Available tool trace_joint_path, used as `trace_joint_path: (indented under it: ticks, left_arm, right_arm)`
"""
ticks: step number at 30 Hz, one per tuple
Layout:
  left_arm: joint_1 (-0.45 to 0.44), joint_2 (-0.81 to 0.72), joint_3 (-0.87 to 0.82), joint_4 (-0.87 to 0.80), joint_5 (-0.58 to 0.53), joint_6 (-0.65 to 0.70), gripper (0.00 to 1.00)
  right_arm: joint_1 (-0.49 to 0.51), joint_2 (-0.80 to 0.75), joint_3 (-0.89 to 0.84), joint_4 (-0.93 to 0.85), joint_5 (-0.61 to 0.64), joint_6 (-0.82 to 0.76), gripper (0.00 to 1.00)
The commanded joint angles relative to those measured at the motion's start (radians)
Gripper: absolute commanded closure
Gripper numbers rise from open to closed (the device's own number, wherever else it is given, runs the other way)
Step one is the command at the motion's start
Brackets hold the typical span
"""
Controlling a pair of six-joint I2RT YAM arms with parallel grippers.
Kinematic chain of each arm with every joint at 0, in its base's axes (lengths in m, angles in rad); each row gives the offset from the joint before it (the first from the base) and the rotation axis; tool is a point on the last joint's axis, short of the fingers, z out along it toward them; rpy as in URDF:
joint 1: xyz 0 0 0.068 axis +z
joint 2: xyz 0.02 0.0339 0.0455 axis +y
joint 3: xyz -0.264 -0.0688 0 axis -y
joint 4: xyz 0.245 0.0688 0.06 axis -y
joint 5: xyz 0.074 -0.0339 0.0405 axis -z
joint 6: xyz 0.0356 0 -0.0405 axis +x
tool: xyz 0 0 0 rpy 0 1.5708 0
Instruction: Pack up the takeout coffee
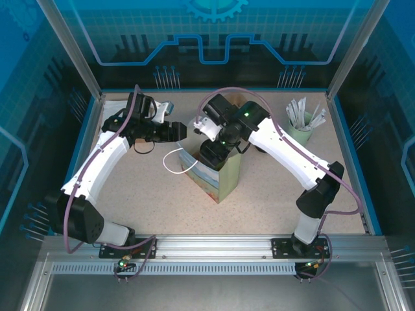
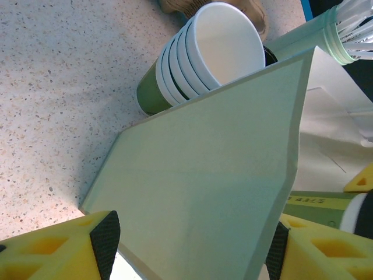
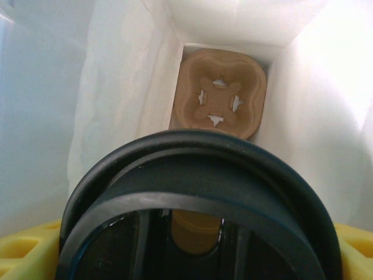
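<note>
Your right gripper (image 3: 189, 248) is pinching the takeout coffee (image 3: 198, 175). Its yellow fingers (image 3: 23, 251) sit on either side of the cup's dark round top, and it holds the cup inside the mouth of the paper bag (image 1: 227, 184), clear of the bag's floor. Straight below those fingers, one brown pulp carrier (image 3: 192, 76) lies flat on the bottom with four wells. The bag's white inner walls rise close on both sides of the cup, the left one creased and leaning in. Your left gripper (image 2: 189, 248) has its fingers spread wide, and the bag's pale green outer wall spans from one black pad (image 2: 105, 242) to the other. You cannot tell from this whether the pads press on it. Just beyond those fingertips, behind the bag's top edge, lies one stack of nested green cups (image 2: 227, 46) with white insides, four or five rims showing. Farther off to that hand's right stands one pale green cup (image 1: 299, 133) of white sticks (image 1: 301, 110). One white handle loop (image 1: 172, 165) droops from the bag beneath the left hand, with bare speckled table (image 1: 162, 201) nearer its arm base.
</note>
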Motion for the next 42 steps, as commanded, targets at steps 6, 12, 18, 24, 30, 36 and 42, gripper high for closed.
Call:
trace_joint_path:
  ticks: [6,12,18,24,30,36,42]
  left_arm:
    - [-0.006,0.009,-0.008,-0.029,-0.035,0.024,0.32]
    - [-0.007,0.012,-0.009,-0.023,-0.033,0.021,0.32]
    - [-0.008,0.013,-0.010,-0.024,-0.034,0.021,0.32]
    - [-0.008,0.013,-0.012,-0.026,-0.037,0.022,0.32]
    - [-0.008,0.017,-0.012,-0.027,-0.044,0.022,0.32]
    - [-0.008,0.017,-0.009,-0.029,-0.045,0.024,0.32]
    - [-0.008,0.018,-0.005,-0.031,-0.045,0.025,0.32]
  right_arm:
    - [-0.016,-0.025,-0.076,0.069,-0.015,-0.004,0.16]
    - [-0.016,-0.027,-0.129,0.089,0.001,-0.023,0.16]
    - [-0.017,-0.028,-0.169,0.131,0.004,-0.035,0.15]
    - [-0.016,-0.031,-0.201,0.139,0.010,-0.042,0.15]
    - [-0.017,-0.029,-0.225,0.146,0.021,-0.048,0.15]
    - [-0.016,-0.024,-0.244,0.155,0.027,-0.057,0.15]
    - [-0.016,-0.014,-0.258,0.162,0.021,-0.057,0.14]
